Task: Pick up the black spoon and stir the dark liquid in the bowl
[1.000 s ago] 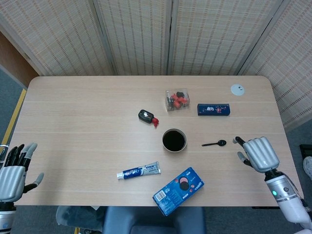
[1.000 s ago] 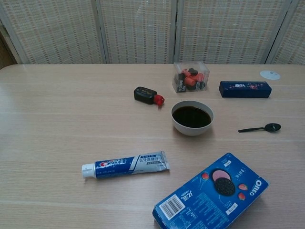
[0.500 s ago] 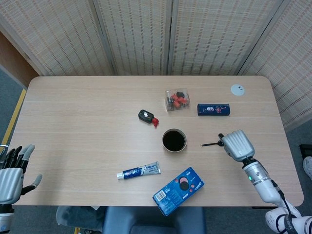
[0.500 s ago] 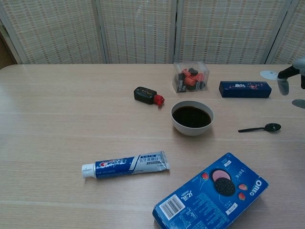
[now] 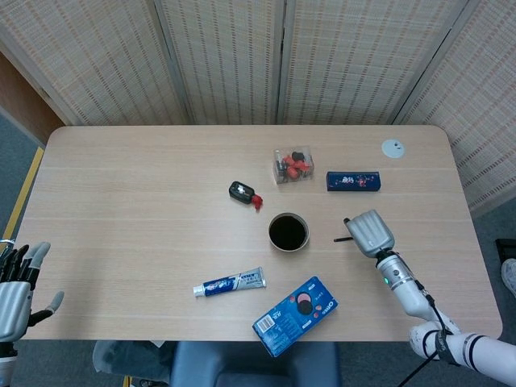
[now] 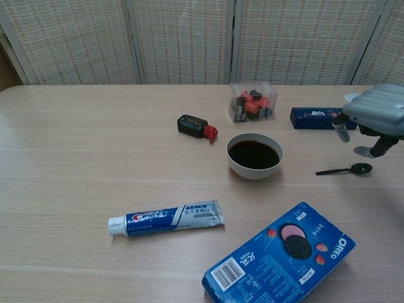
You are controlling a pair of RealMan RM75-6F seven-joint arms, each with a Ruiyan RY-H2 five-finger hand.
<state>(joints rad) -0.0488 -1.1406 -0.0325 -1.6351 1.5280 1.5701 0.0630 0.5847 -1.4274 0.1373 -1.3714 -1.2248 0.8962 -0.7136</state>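
At the table's near left edge my left hand (image 5: 14,289) waits with fingers spread, holding nothing. The bowl (image 6: 254,155) of dark liquid sits mid-table; right of it lies the black spoon (image 6: 344,170), my right hand (image 6: 376,115) hovering above, fingers apart and empty.

spoon (image 6: 345,169): black, flat on the counter, right of the bowl, handle toward it
bowl (image 6: 254,155): white, upright, holding dark liquid (image 6: 254,154)

From overhead we lose most of the black spoon (image 5: 342,239) beneath the right robot hand (image 5: 368,233); the Oreo box (image 6: 279,255) runs past the chest view's bottom edge.
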